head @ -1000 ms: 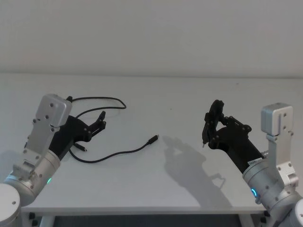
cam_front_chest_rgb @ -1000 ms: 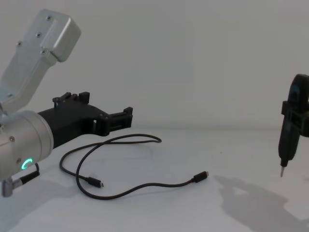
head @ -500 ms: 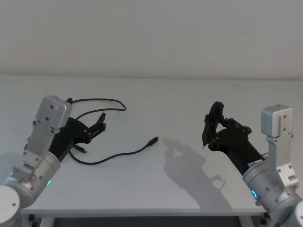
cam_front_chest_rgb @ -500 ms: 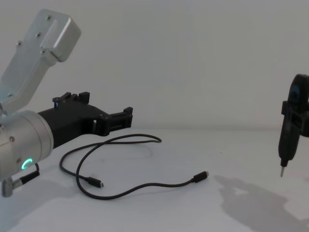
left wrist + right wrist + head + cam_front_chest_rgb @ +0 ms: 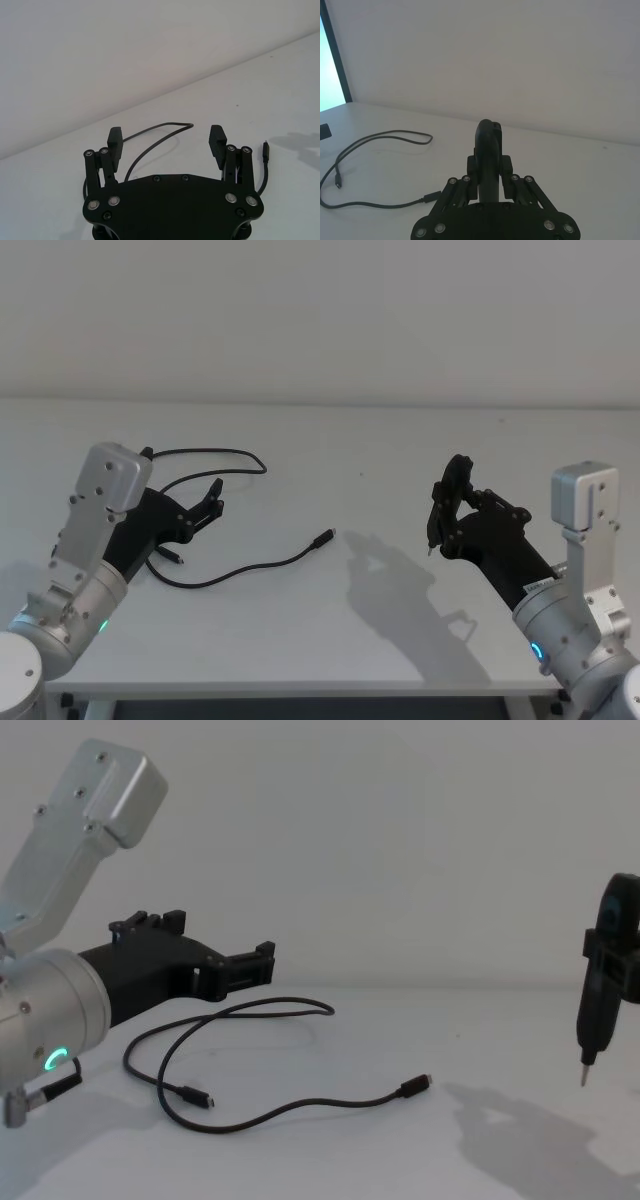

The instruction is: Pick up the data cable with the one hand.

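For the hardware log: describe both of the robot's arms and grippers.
Both arms are silver cylinders with a boxy silver housing at the wrist. The left wrist bears a green glowing ring, the right wrist a bluish one. The left gripper is flat, black, with ribbed jaws on screwed linkages; the right gripper is black, holding a black tool with a pointed metal tip.

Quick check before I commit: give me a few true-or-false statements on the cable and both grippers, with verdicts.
1. The left gripper has its fingers open. True.
2. The data cable is lifted off the table. False: it lies loose on the table, with nothing gripping it.
3. The right gripper is empty. False: its fingers are shut on a black pointed tool, held above the table's right side.
4. One plug of the data cable lies between the two grippers, free of both. True.
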